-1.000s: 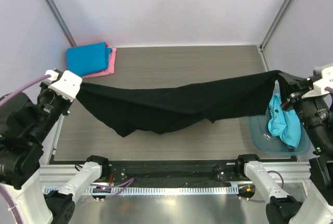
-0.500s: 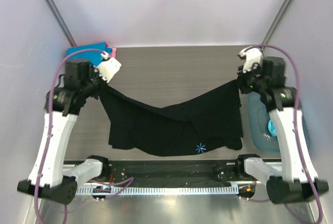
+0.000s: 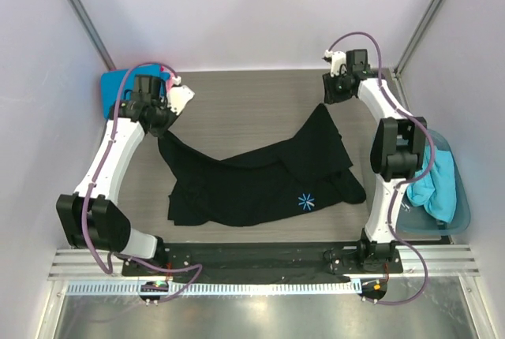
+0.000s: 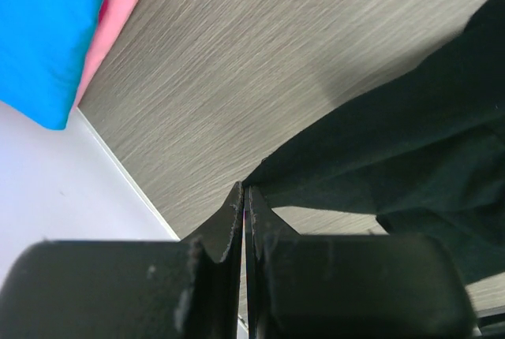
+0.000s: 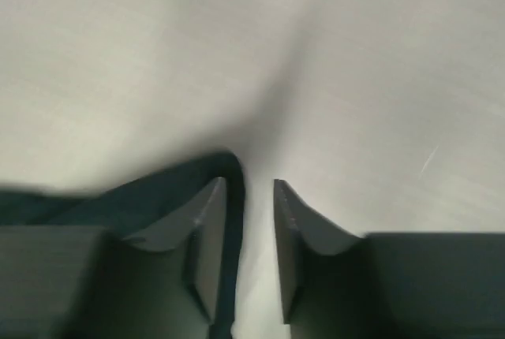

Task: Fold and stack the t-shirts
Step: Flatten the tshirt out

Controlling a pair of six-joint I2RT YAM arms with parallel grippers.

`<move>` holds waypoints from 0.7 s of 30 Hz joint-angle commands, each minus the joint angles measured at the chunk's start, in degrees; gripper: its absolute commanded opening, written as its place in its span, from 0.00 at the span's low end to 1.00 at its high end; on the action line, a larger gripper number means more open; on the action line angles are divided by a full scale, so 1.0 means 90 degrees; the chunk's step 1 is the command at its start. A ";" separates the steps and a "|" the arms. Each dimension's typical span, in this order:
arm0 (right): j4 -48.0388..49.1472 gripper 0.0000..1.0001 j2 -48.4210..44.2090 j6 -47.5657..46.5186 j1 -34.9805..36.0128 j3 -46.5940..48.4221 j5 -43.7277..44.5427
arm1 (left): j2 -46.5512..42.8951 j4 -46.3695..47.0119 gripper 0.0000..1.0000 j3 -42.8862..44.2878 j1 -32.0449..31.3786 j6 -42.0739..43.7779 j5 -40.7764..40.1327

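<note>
On the table (image 3: 252,94), 1 black t-shirt (image 3: 260,181): left gripper (image 4: 243,195) pinches it (right gripper (image 5: 258,189) parted).

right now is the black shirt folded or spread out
Spread but rumpled, not folded: the black t-shirt lies loose on the table, starburst mark up, one corner pinched in the left end effector.

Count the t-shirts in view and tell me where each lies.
4: black t-shirt spread mid-table; blue t-shirt folded at the far-left corner, on the pink t-shirt; turquoise t-shirt in the tub at right. More may hide there.
</note>
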 commanded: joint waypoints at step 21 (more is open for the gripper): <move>-0.4472 0.39 0.0025 -0.0692 -0.1081 0.0392 -0.1227 | 0.0589 0.0356 0.00 0.0815 0.0114 -0.0421 0.0370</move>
